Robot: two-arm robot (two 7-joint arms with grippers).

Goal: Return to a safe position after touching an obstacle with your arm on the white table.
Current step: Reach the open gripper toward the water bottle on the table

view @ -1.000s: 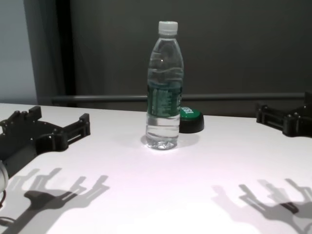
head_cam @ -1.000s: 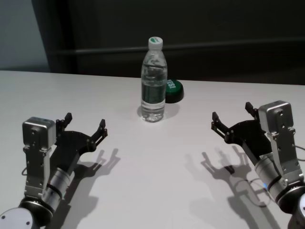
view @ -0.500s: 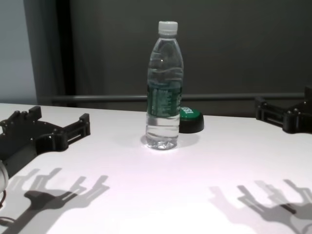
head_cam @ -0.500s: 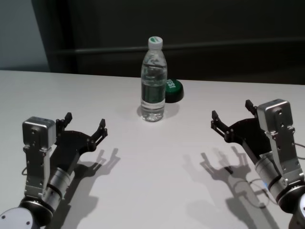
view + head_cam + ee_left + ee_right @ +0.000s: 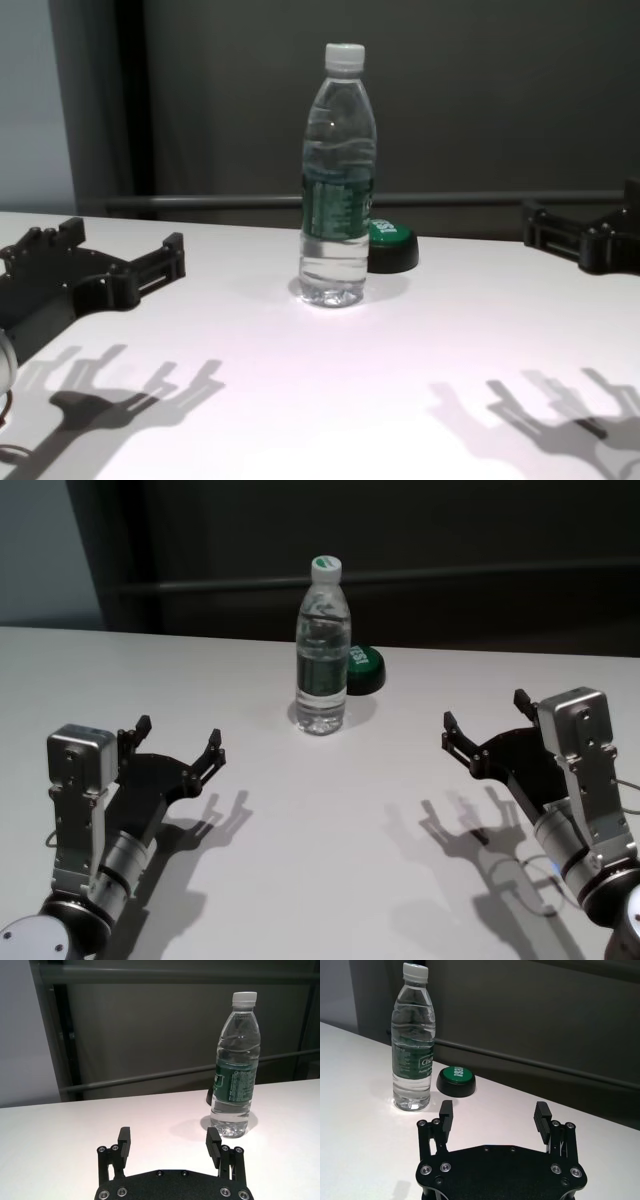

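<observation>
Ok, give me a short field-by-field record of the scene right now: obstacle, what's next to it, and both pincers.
obstacle: water bottle, upright, capped, on the white table
behind it: green button, right of the bottle
left pincer: open, empty, above the table, clear of the bottle
right pincer: open, empty, above the table, clear of the bottle
contact: none

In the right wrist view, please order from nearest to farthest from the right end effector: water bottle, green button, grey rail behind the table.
1. Green button, ahead on the table.
2. Water bottle, beside the button, slightly farther.
3. Grey rail, beyond the table edge.
</observation>
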